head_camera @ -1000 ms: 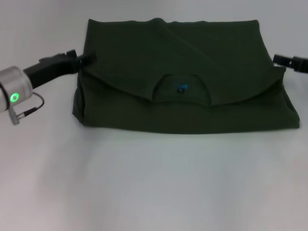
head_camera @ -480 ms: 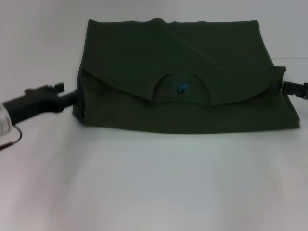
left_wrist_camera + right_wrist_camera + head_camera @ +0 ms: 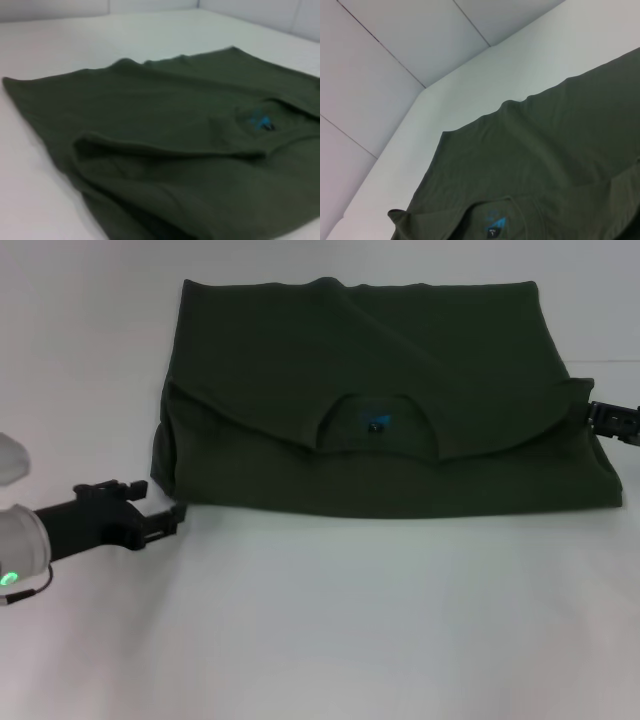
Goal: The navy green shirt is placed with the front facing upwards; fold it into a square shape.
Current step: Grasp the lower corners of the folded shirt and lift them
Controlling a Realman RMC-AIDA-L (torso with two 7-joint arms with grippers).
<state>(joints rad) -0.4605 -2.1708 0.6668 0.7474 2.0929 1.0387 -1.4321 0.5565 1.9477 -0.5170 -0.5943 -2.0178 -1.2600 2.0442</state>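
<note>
Left gripper (image 3: 172, 516) has dropped back to the shirt's (image 3: 380, 390) near-left corner, fingers spread; right gripper (image 3: 600, 415) unreadable. Next: pinch that corner.

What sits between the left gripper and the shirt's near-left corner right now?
Nothing: in the head view only a narrow strip of bare white table separates the left gripper from the navy green shirt.

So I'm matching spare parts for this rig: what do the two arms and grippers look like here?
The left gripper is black and angular, on a black wrist section that meets a silver-white cylindrical link with a small green light and a thin dark cable looping beneath. Of the right gripper only a black, blocky tip shows at the frame edge, beside the navy green shirt.
</note>
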